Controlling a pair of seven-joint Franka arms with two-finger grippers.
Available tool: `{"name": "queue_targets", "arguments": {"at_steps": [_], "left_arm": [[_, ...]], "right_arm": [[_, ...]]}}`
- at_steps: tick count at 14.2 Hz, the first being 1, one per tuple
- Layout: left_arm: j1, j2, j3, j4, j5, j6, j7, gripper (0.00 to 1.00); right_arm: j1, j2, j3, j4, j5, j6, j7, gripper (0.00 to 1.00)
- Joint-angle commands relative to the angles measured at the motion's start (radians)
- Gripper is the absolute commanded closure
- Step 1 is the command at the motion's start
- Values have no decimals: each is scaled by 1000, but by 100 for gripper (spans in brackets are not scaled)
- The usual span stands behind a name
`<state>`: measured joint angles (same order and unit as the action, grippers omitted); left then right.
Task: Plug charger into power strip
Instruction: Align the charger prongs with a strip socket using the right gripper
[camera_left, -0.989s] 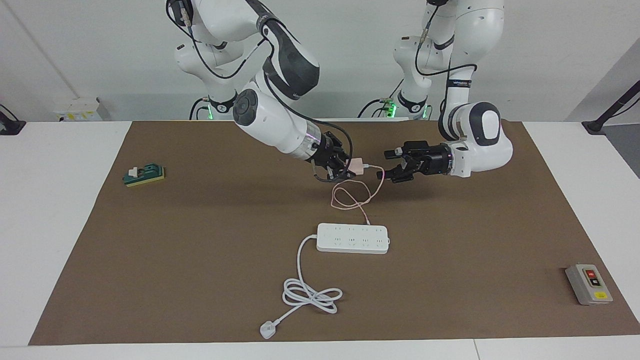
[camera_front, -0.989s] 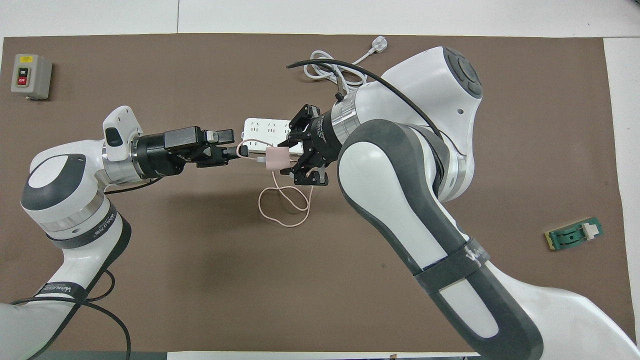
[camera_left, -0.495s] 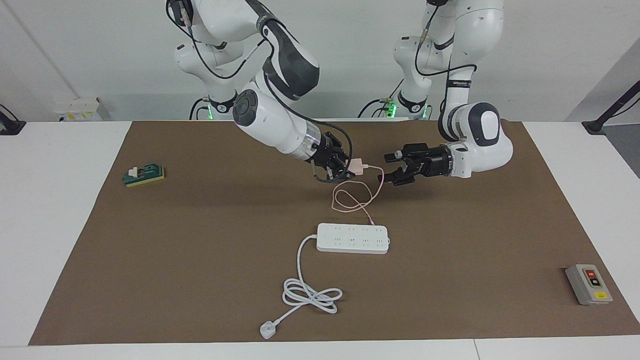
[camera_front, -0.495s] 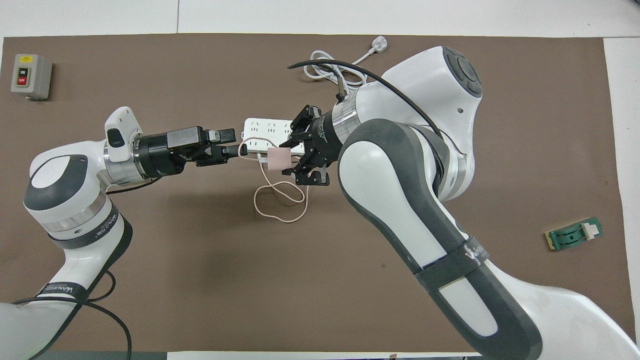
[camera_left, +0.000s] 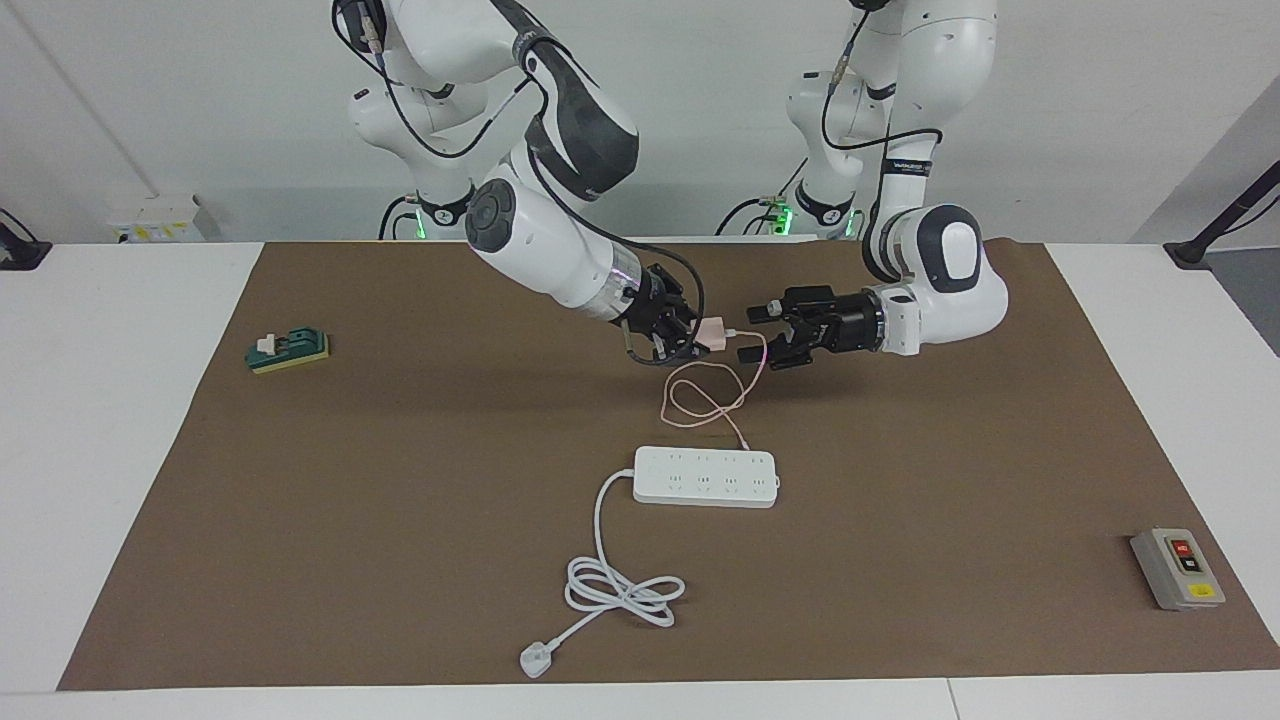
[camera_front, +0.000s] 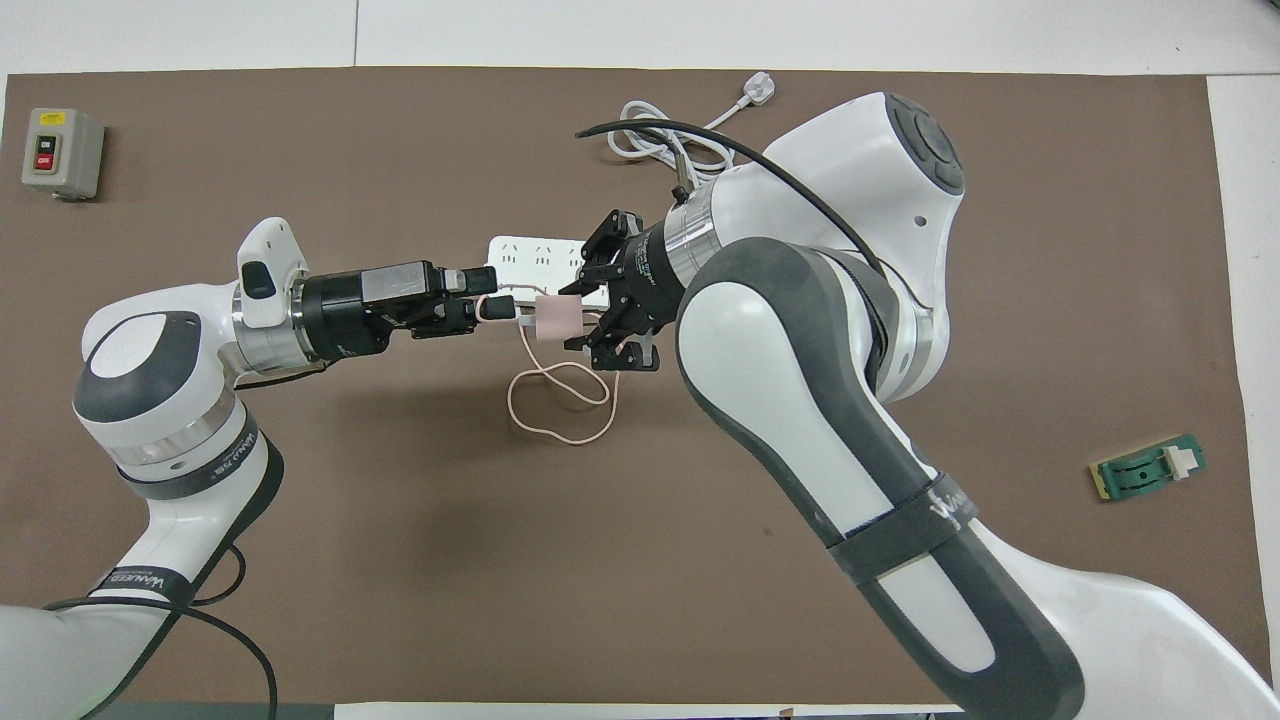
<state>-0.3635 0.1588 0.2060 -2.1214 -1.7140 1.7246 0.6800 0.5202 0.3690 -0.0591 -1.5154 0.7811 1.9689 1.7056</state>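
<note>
Right hand (camera_left: 693, 338): raised over the worktop (camera_left: 400, 500), clenched on the charger (camera_left: 712, 331).
Left hand (camera_left: 757, 335): spread wide, level with the charger, fingers either side of its cable (camera_left: 700, 400).
Power strip (camera_left: 706, 477): flat on the worktop under the hanging cable loop, sockets up.
Advice: presumably a handover; close squarely on the pink cube, prongs unobstructed, before the right hand lets go.

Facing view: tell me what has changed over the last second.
The left gripper, open, has moved in only slightly toward the charger and now sits at the cable leaving the charger. The right gripper stays shut on the charger, in the air. The power strip, its cord and the switch box have not moved.
</note>
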Motion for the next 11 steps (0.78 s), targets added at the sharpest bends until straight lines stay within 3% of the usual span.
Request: {"name": "queue_targets", "arguments": {"at_steps": [1, 11], "left_arm": [[-34, -2, 18, -14, 2, 20, 21, 0], [-66, -7, 19, -22, 4, 59, 41, 0]], "right_arm": [[1, 5, -2, 11, -22, -1, 19, 100], [0, 5, -2, 11, -25, -1, 19, 100]]}}
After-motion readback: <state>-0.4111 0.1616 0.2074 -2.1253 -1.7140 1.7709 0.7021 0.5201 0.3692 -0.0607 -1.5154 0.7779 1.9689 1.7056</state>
